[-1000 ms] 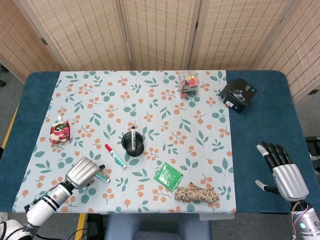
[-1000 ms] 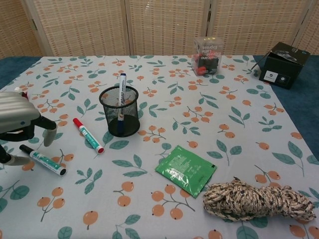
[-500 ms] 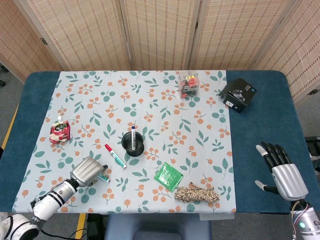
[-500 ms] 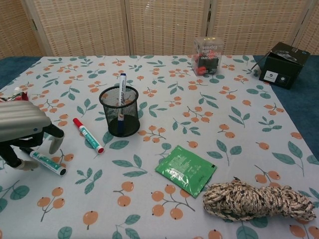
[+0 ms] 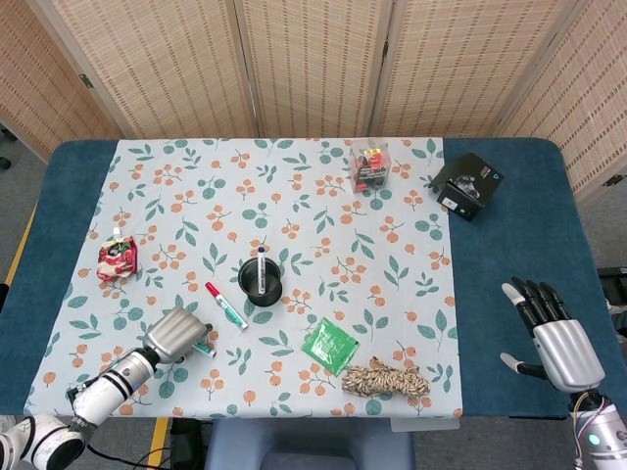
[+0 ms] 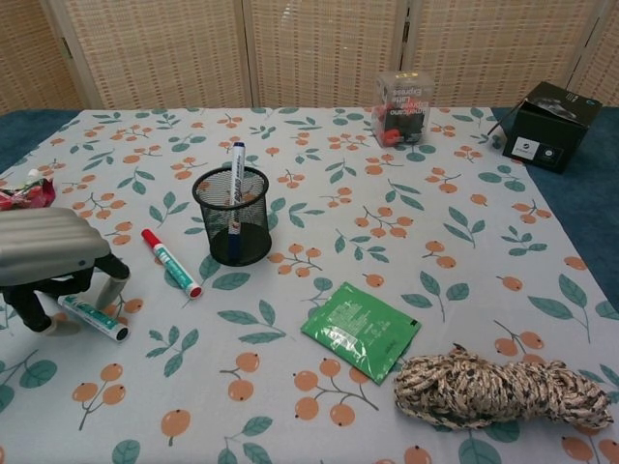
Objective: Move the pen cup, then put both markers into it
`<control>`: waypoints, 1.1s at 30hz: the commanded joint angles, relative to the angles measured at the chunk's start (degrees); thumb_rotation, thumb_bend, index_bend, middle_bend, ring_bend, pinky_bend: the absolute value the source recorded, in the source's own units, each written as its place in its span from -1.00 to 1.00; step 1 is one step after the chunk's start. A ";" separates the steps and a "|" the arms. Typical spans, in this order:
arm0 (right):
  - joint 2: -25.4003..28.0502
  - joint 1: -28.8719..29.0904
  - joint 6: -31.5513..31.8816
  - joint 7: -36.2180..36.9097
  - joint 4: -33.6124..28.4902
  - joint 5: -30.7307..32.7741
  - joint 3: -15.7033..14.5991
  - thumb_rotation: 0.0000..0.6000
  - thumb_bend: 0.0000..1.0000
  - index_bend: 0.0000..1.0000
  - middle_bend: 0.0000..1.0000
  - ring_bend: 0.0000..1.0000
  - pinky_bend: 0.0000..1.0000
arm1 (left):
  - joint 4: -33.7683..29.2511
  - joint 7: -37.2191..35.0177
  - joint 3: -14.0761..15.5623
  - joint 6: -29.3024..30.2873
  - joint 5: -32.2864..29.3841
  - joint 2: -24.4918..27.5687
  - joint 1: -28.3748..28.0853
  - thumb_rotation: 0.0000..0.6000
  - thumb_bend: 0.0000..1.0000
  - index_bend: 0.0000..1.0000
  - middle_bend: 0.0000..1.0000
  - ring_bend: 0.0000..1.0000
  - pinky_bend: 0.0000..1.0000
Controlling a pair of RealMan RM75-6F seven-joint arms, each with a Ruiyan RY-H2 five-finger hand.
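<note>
The black mesh pen cup stands upright mid-table with a blue pen in it. A red-capped green marker lies just to its left. A black-capped green marker lies nearer the front edge. My left hand is lowered over that marker, palm down, with its fingers planted on either side of the barrel; no clear grip shows. Only the head view shows my right hand, which hovers with fingers spread and empty over the blue table at the front right.
A red snack packet lies at the left. A green sachet and a coil of rope lie at the front. A clear box and a black box sit at the back right.
My left hand has come down and shifted slightly right, so its fingers now straddle the black-capped marker. The marker, the cup and the right hand have not moved.
</note>
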 commanded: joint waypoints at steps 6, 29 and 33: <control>0.03 0.01 -0.22 0.07 0.01 0.02 0.16 1.00 -0.77 -1.00 -1.00 -1.00 -1.00 | 1.16 -0.46 0.48 -0.06 -0.37 -1.12 -0.71 1.00 -0.40 0.11 1.00 0.90 0.88; 0.21 -0.21 -0.09 0.51 0.03 -0.22 0.49 1.00 -0.77 -1.00 -1.00 -1.00 -1.00 | -2.88 -0.52 0.95 4.32 -0.34 1.69 -0.83 1.00 -0.30 0.38 1.00 0.91 0.93; 0.29 -0.48 0.52 0.65 0.00 -0.46 0.52 1.00 -0.77 -1.00 -1.00 -1.00 -1.00 | -8.61 -2.04 0.28 7.13 -0.77 6.13 0.29 1.00 -0.30 0.38 1.00 0.91 0.93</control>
